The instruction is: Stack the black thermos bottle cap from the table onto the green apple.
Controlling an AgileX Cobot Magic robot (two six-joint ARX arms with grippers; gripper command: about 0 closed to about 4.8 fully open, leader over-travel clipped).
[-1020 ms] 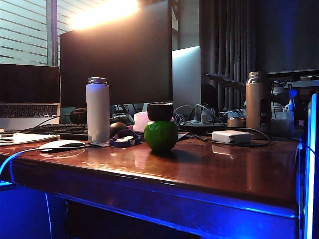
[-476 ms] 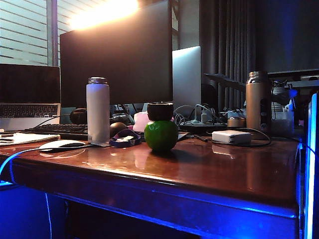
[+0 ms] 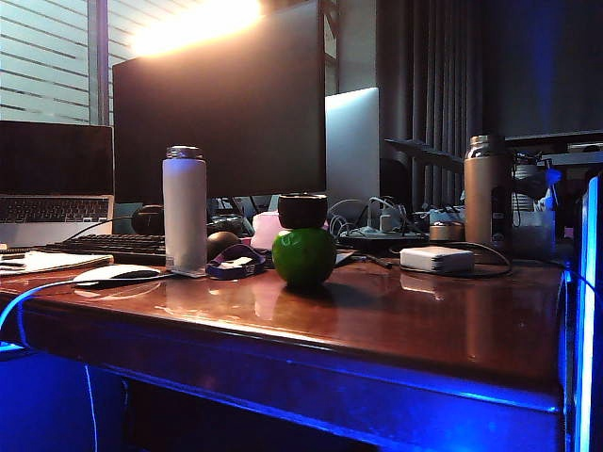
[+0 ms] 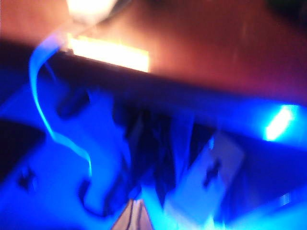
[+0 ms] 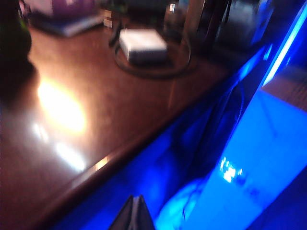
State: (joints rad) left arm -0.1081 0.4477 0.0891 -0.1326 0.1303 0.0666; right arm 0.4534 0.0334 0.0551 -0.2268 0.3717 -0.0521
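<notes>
The black thermos bottle cap (image 3: 302, 210) sits upright on top of the green apple (image 3: 303, 257), which rests near the middle of the reddish-brown table (image 3: 396, 320). Neither gripper appears in the exterior view. In the blurred left wrist view, my left gripper (image 4: 135, 216) is shut and empty, low in front of the table's front edge (image 4: 192, 91). My right gripper (image 5: 136, 211) is also shut and empty, above the level of the front edge (image 5: 110, 160) towards the table's right end. The apple shows only as a dark shape (image 5: 13, 38) in the right wrist view.
A white thermos bottle (image 3: 185, 207), a dark ball (image 3: 222, 243) and a pink object (image 3: 267, 229) stand left of the apple. A white box (image 3: 436, 259), a small metallic cap (image 3: 447, 230) and a bronze bottle (image 3: 485, 193) sit to the right. Monitor (image 3: 221, 104), keyboard (image 3: 113, 247) and mouse (image 3: 118, 274) fill the left.
</notes>
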